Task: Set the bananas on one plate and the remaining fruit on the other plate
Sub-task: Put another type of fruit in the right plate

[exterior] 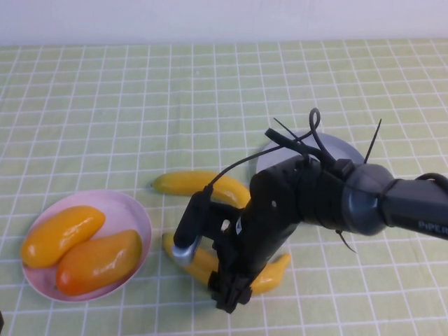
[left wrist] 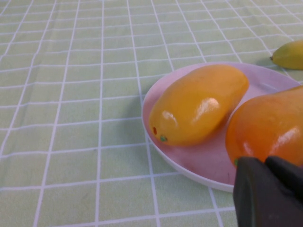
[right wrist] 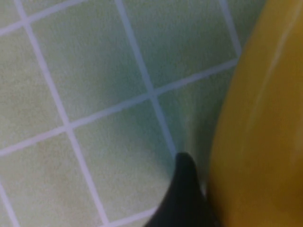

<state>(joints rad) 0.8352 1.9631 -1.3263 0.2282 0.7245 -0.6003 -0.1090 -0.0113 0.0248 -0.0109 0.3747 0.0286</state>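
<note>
Bananas first: I see two slim, curved yellow ones on the green checked cloth point(exterior: 105, 84); the far banana point(exterior: 199, 183) lies bare between the two plates, and the near banana point(exterior: 269, 276) sits mostly hidden under my right arm, its pointed tip poking out to the right; both mangoes are already on the pink plate point(exterior: 136, 210) at the near left, the yellower mango point(exterior: 61, 234) on the left touching the more orange mango point(exterior: 98, 261); both look plump and glossy; the grey-blue plate point(exterior: 343, 148) lies to the right and farther back, largely covered by the arm; my right gripper point(exterior: 229, 294) reaches down and leftward over the near banana, and the wrist view shows one dark fingertip point(right wrist: 187, 194) on the cloth just beside the yellow skin, jaws spread apart, nothing clamped; my left gripper point(left wrist: 267, 194) hovers at the near left by the pink plate's rim, fingers together, empty.
</note>
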